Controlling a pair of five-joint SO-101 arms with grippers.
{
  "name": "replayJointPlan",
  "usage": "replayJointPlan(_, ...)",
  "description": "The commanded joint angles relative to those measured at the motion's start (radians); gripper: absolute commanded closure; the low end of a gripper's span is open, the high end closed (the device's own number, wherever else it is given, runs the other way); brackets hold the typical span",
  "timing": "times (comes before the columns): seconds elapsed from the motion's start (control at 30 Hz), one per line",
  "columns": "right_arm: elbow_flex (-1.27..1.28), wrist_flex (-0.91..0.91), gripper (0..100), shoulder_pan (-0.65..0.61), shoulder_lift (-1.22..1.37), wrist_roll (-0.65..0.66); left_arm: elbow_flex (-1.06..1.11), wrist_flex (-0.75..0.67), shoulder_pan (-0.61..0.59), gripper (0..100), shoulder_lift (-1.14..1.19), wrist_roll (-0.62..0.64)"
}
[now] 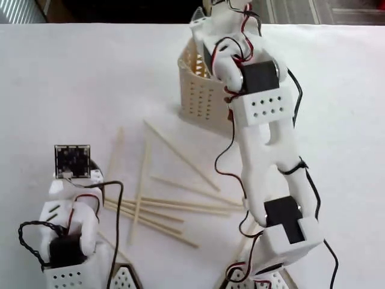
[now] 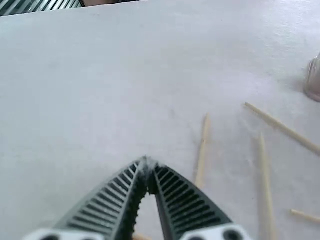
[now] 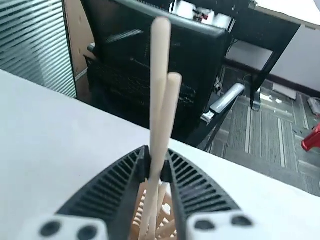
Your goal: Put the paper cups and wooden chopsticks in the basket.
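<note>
Two wooden chopsticks (image 3: 161, 75) stand upright in my right gripper (image 3: 155, 157), which is shut on them directly over the cream perforated basket (image 1: 198, 90); its weave (image 3: 170, 230) shows between the fingers. In the high view the right arm (image 1: 264, 138) stretches across the table to the basket. Several more chopsticks (image 1: 162, 205) lie scattered on the white table between the arms. My left gripper (image 2: 146, 162) is shut with nothing in it, low over bare table, with one chopstick (image 2: 202, 150) just beyond its tips. The left arm (image 1: 69, 205) sits at the near left.
The white table (image 1: 72, 84) has open room at the left and far side. Black and red cables (image 1: 225, 162) hang along the right arm over the chopsticks. An office chair (image 3: 150, 45) stands beyond the table's far edge.
</note>
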Motion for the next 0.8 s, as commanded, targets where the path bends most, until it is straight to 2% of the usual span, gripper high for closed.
replayJointPlan(0.0, -0.083, 0.093, 84.8, -0.015, -0.038, -0.006, -0.003, -0.021, -0.005, 98, -0.012, -0.005)
replayJointPlan(0.17, -0.149, 0.297, 86.1, -0.067, -0.093, -0.002, -0.003, -0.021, -0.005, 98, -0.012, -0.005)
replayJointPlan(0.47, -0.120, 0.751, 86.4, -0.154, -0.114, 0.005, -0.003, -0.021, -0.005, 98, -0.012, -0.005)
replayJointPlan(0.77, 0.328, 0.751, 86.1, -0.259, -0.174, 0.140, 0.021, -0.120, -0.145, 98, -0.012, 0.005)
